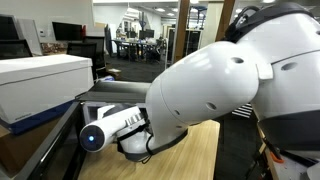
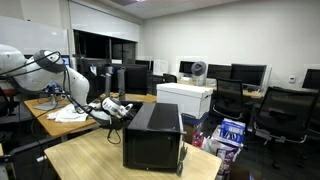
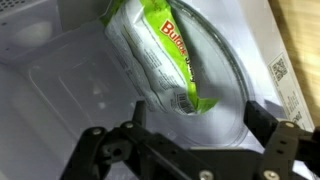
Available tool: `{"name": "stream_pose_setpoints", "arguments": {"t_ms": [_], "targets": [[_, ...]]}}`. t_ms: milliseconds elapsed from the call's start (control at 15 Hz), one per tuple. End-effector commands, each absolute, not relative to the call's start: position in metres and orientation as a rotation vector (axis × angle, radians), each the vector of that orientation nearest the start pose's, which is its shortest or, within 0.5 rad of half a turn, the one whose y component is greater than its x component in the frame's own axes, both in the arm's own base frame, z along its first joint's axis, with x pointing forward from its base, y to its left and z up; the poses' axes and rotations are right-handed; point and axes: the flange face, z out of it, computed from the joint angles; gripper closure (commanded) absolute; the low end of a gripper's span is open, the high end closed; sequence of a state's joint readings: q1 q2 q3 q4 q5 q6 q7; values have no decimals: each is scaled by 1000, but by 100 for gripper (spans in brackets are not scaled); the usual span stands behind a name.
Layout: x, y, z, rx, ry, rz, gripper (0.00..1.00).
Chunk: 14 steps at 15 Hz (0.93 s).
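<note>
Clearly gripper (image 3: pixel 195 128) wide open, empty; green packet (image 3: pixel 160 55) just beyond fingertips (image 3: pixel 262 122), centred.

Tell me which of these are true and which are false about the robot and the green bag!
The gripper is open. True.
The green-and-white bag lies on a round glass plate. True.
The gripper is squeezing the bag. False: the open gripper does not touch the bag.
The black box stands on the floor. False: it stands on the wooden table.
</note>
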<state>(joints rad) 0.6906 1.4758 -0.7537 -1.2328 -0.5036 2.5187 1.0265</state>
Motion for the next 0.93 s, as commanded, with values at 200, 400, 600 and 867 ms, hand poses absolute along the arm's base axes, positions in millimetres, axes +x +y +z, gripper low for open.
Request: {"name": "stream_pose_setpoints", "arguments": {"t_ms": [200,400,600,867], "targets": [[706,103,-11,2163,-31,606,0],[706,103,-11,2163,-31,606,0],[706,101,-10,2143,-27,615,0],[708,88,-10,2100,-51,623,0]]}}
